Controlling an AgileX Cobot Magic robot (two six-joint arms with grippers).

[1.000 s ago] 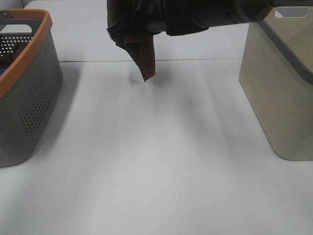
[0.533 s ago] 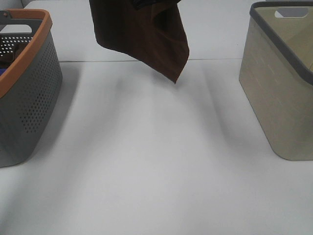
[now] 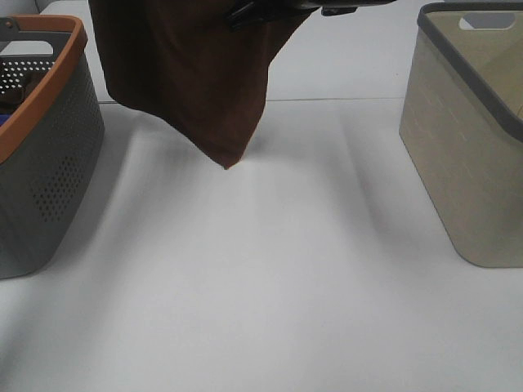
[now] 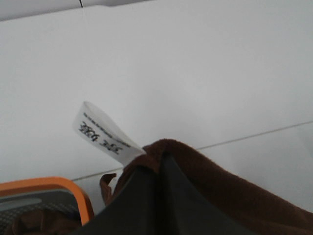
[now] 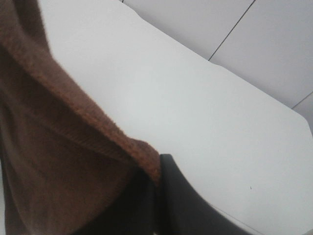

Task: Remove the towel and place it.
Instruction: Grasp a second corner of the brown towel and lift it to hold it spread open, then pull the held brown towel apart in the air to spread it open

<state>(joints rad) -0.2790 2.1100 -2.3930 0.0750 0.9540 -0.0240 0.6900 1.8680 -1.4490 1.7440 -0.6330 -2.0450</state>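
Observation:
The dark brown towel (image 3: 188, 82) hangs spread in the air over the back of the white table (image 3: 270, 278), its lowest corner pointing down just above the surface. My right gripper (image 3: 255, 11) shows at the top edge, shut on the towel's upper right part. In the right wrist view its fingertips (image 5: 159, 169) pinch the hemmed edge of the towel (image 5: 58, 161). My left gripper (image 4: 159, 161) is shut on a towel corner (image 4: 220, 191) next to the white tag (image 4: 105, 134). The left gripper is above the exterior view's top edge.
A grey perforated basket with an orange rim (image 3: 57, 90) stands at the left, with dark things inside; it also shows in the left wrist view (image 4: 49, 186). A beige basket with a grey rim (image 3: 466, 163) stands at the right.
The towel has been pulled open from a bunched hang into a wide sheet. Its left edge moved left toward the grey basket and its lowest corner dropped. The dark arm has risen mostly out of view.

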